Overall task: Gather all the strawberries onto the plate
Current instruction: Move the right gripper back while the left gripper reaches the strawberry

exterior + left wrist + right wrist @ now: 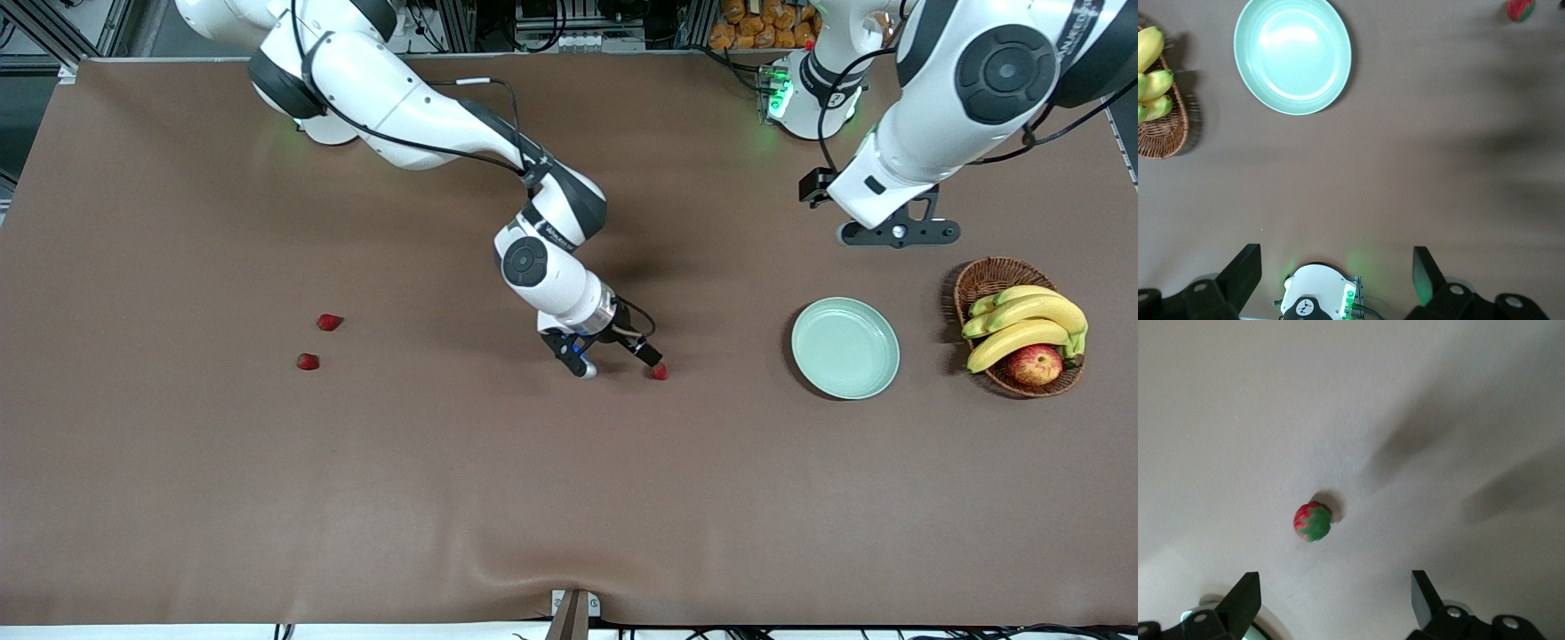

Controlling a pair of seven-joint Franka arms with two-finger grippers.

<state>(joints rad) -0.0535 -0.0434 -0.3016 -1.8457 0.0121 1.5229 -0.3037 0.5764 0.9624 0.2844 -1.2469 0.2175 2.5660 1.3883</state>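
Now right claw (615,362) gapes low beside a strawberry (660,372) (unheld); left claw (1337,267) waits open.

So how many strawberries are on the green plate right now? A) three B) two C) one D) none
D: the plate has nothing on it; two strawberries lie toward the right arm's end of the table, and the third strawberry sits on the cloth under the right hand, whose fingers are open.
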